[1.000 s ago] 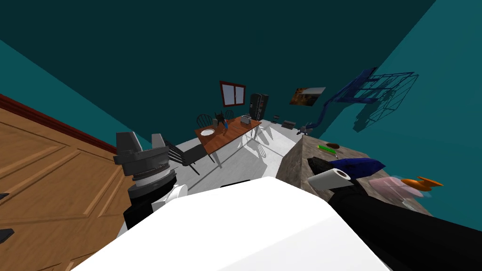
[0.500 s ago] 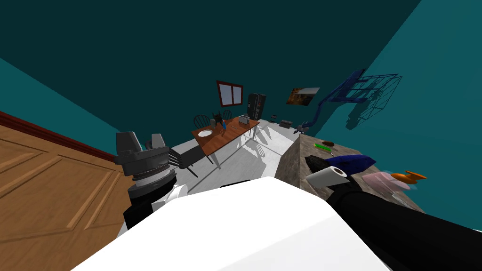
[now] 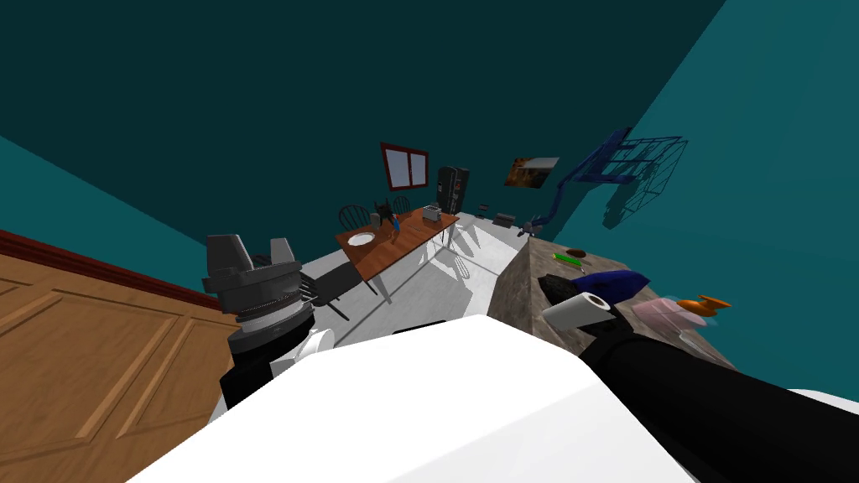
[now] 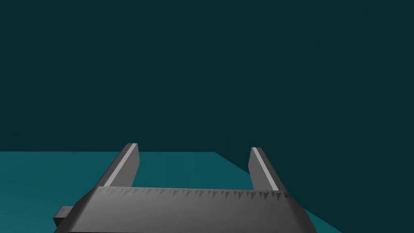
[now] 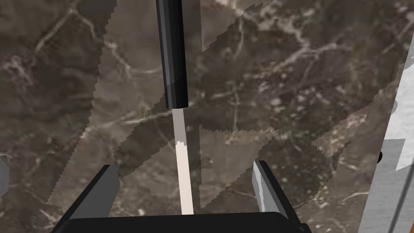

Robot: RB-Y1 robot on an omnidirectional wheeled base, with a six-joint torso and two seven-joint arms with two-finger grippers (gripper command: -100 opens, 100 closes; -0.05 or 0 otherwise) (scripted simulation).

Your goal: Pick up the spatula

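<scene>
One spatula [image 5: 173, 52] on marble counter [image 5: 303, 81] | right end effector [image 5: 184, 164] released astride shaft, contact unclear | left end effector [image 4: 193, 147] released

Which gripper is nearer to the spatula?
Right. The right gripper hangs open over the spatula on the counter, its shaft between the fingers. The left gripper, open, is raised far from the counter.

The left arm [image 3: 250, 369] holds its forearm upright beside the chest, with the left gripper [image 3: 252, 245] pointing upward. Its fingers [image 4: 126, 164] stand parallel and apart, at full spread. The right arm [image 3: 696, 402] extends its black forearm forward and to the right. On the right gripper [image 5: 186, 172], the fingers [image 5: 263, 184] are likewise spread wide, gripping nothing.
</scene>
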